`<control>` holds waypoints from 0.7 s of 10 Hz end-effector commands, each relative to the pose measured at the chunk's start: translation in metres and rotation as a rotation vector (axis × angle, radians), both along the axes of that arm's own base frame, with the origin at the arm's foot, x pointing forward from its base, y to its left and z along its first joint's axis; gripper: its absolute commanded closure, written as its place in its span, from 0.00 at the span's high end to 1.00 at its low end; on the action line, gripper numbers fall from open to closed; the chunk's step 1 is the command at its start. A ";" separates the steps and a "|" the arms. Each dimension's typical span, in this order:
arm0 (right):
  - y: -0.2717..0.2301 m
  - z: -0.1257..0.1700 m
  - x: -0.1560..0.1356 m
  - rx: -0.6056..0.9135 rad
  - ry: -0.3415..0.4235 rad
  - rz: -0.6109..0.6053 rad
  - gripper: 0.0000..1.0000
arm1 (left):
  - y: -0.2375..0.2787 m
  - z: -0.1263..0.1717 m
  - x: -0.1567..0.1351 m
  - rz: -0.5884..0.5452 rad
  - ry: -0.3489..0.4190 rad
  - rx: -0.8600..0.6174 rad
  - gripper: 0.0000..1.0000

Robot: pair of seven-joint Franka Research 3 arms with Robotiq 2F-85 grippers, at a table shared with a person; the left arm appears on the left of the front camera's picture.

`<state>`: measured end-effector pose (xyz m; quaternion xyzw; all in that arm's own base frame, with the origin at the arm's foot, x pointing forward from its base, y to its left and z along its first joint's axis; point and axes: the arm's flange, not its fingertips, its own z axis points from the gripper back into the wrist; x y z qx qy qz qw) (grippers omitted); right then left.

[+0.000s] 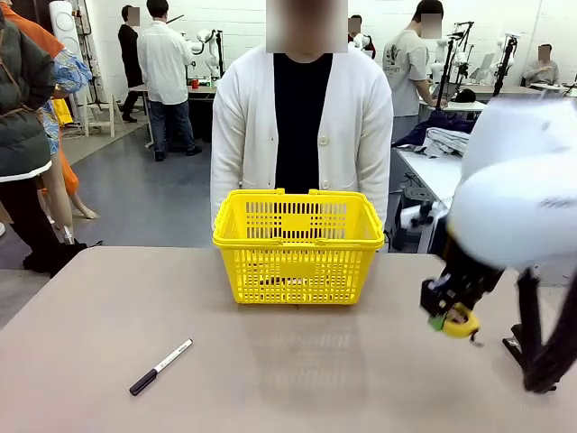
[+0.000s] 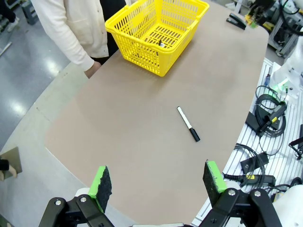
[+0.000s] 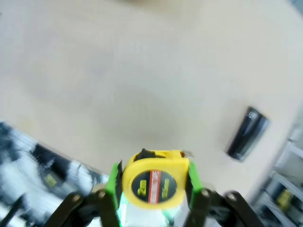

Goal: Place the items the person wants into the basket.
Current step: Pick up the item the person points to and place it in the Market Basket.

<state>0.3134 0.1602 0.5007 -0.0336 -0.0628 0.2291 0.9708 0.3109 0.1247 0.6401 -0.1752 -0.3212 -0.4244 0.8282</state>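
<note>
Tape measure [image 3: 155,184]: one, round, yellow, clamped between the green pads [image 3: 113,182] of the right gripper [image 1: 453,317]. It hangs above the table's [image 1: 315,370] right side, off the surface and well apart from the basket [image 1: 297,245].

Basket: one, yellow, lattice-sided, at the far middle of the table, just in front of the person [image 1: 302,126] in the white cardigan. A small dark item lies on its floor, too small to identify.

Marker [image 1: 160,367]: one, white barrel with black cap, lying on the near left of the table.

Stapler [image 3: 247,133]: one, black, blurred, on the table to the right of the tape measure.

Left gripper [image 2: 158,182]: jaws spread wide, holding nothing, above the near table edge.

Open tabletop between tape measure and basket.
</note>
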 end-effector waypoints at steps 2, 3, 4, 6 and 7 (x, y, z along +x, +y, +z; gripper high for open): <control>0.015 0.082 0.004 -0.024 0.028 -0.044 0.00 | 0.001 0.000 -0.001 -0.015 -0.008 -0.016 1.00; 0.018 0.093 0.003 -0.020 0.016 -0.049 0.00 | 0.001 0.000 -0.001 -0.015 -0.008 -0.016 1.00; 0.020 0.096 0.003 -0.015 0.020 -0.051 0.00 | 0.001 0.000 -0.001 -0.015 -0.008 -0.016 1.00; 0.017 0.092 0.001 -0.029 0.027 -0.054 0.00 | 0.001 0.000 -0.001 -0.015 -0.008 -0.016 1.00; 0.016 0.103 -0.001 -0.003 0.017 -0.025 0.00 | 0.001 0.000 -0.001 -0.015 -0.008 -0.016 1.00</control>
